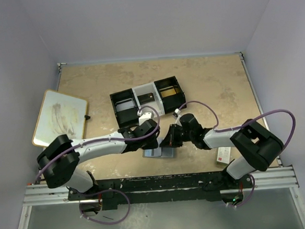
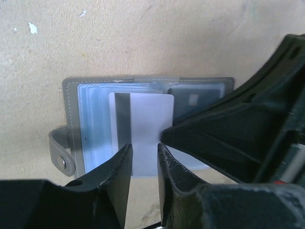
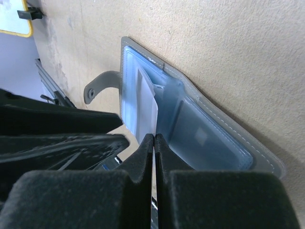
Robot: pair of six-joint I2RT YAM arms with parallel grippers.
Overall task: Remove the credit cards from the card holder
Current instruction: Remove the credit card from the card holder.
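The small flat grey folding card holder point(image 1: 159, 152) lies open on the beige table point(image 1: 218, 83), close to the near edge and between my two arms, with its pale blue-grey inner face up. My left hand point(image 2: 144, 149) is spread a little and hangs over the free end of a white plastic card with a dark stripe point(image 2: 143, 119), which shows in the gap between the fingers. My right fingers pinch the white card's edge. That card sticks partway out of the clear pockets on the panel that carries the grey snap strap point(image 2: 59, 148). A darker card point(image 2: 190, 100) sits in the other panel. My right hand point(image 3: 154, 139) is pressed together, its tip down at the holder's fold on the white card's edge.

I judge the step in hand to be drawing the white card out. To do it well, I should have the left hand bear down on the holder so it cannot slide along. Then I lower the left fingers until one slips under the card's free edge, close on the card alone and not the pocket film, and pull low and flat along the pocket's own line
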